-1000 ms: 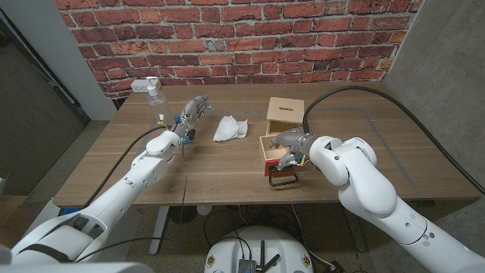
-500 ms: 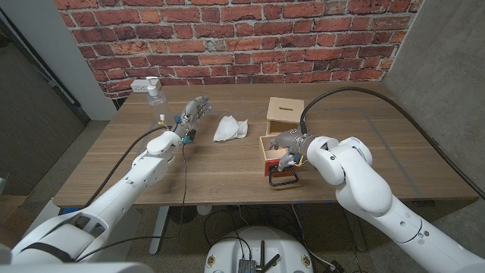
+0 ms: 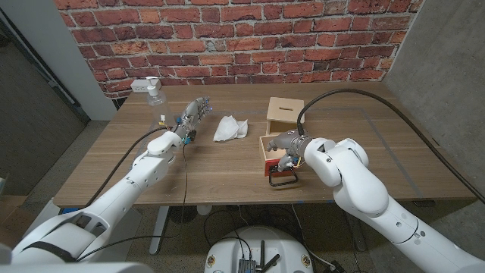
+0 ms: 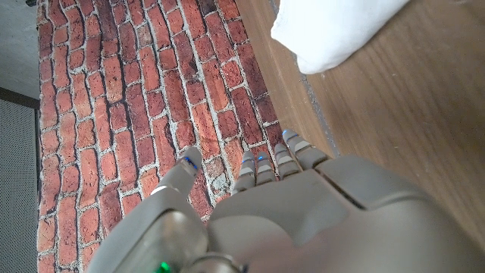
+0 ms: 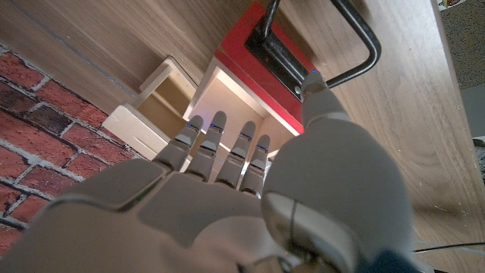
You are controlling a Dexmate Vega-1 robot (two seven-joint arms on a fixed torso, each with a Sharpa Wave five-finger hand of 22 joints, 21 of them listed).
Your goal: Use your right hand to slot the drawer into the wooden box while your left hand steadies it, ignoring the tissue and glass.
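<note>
The wooden box (image 3: 285,114) stands at the table's middle back, with a narrow slot in its top. Just in front of it lies the drawer (image 3: 268,146), open side up, its red front (image 3: 270,168) and black handle (image 3: 283,180) facing the near edge. My right hand (image 3: 287,151) reaches down onto the drawer. In the right wrist view its fingers (image 5: 220,140) hang inside the drawer (image 5: 227,95) and its thumb (image 5: 317,85) lies on the red front (image 5: 254,68) by the handle (image 5: 358,47), straddling the front wall. My left hand (image 3: 194,113) is raised left of the tissue, fingers apart, holding nothing.
A crumpled white tissue (image 3: 229,127) lies between my hands, also seen in the left wrist view (image 4: 341,30). A clear glass (image 3: 154,92) and a white socket strip (image 3: 138,85) stand at the back left corner. A brick wall runs behind the table (image 3: 364,144).
My right forearm has shifted slightly left over the drawer. The drawer, the box and my left hand have stayed put.
</note>
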